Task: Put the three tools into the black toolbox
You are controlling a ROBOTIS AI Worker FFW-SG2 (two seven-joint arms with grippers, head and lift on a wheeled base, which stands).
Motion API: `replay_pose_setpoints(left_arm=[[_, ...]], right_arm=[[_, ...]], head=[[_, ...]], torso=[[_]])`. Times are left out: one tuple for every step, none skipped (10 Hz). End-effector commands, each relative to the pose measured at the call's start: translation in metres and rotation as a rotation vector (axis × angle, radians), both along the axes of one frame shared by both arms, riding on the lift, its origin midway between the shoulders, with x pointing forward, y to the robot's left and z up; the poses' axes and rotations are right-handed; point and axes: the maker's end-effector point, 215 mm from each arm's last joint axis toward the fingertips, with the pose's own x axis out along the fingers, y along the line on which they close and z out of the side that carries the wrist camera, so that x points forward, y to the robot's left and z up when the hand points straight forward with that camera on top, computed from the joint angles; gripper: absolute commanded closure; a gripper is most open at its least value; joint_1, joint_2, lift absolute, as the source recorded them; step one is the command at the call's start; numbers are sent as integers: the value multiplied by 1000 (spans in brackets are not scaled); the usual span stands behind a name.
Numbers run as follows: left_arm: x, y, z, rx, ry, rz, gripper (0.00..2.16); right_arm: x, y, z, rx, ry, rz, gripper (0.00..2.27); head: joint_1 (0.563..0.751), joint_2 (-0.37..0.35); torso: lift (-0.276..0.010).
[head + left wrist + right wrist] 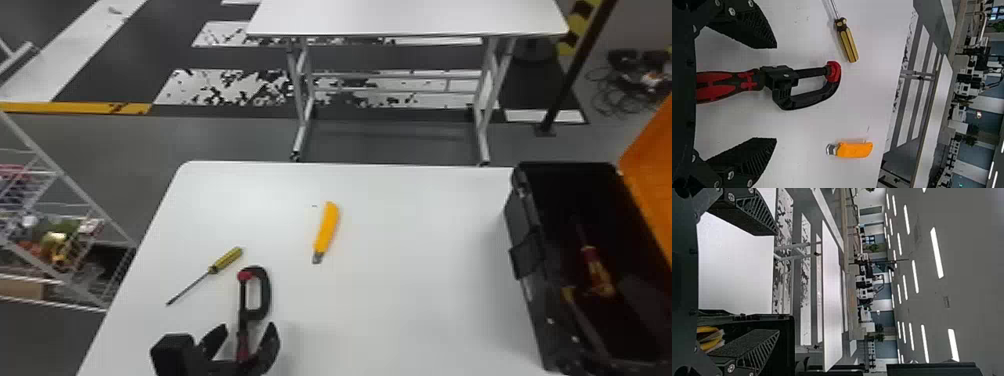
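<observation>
In the head view, my left gripper (pixel 247 327) stands open at the table's near edge, its fingers on either side of the clamp's red handle. The black C-shaped clamp (pixel 264 300) points away from it, and in the left wrist view the clamp (pixel 805 98) lies between the apart fingers of my left gripper (pixel 775 93). A yellow screwdriver (pixel 226 260) lies left of the clamp, an orange cutter (pixel 327 227) farther off to its right. The black toolbox (pixel 525 240) stands open at the right. In the right wrist view my right gripper (pixel 777 282) is open beside the toolbox (pixel 786 335).
Inside the toolbox lies a red-and-yellow screwdriver (pixel 597 270); its orange lid (pixel 650 165) is raised on the right. The white table (pixel 400 280) carries the loose tools. Beyond stands a second white table (pixel 410 17), and a wire rack (pixel 65 175) is at the left.
</observation>
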Motion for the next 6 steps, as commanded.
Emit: replay_pose_setpoints(left_arm=[[0, -1, 0, 0, 0, -3, 448], [0, -1, 0, -1, 0, -4, 738], [0, -2, 0, -1, 1, -4, 910], [-2, -3, -4, -5, 16, -12, 934], [-3, -1, -5, -2, 23, -9, 1332], [-3, 0, -6, 0, 26, -7, 1352]], right_arm=[[1, -1, -1, -2, 0, 0, 117], [1, -1, -2, -1, 2, -1, 117], [1, -1, -2, -1, 2, -1, 117], [2, -1, -2, -1, 0, -1, 113], [2, 0, -2, 0, 2, 0, 113], [2, -1, -1, 0, -4, -1, 113]], head=[[695, 101], [695, 101], [695, 98], [695, 97], [695, 96], [695, 95]], torso=[[-51], [-51], [-51], [-51], [-51], [-51]])
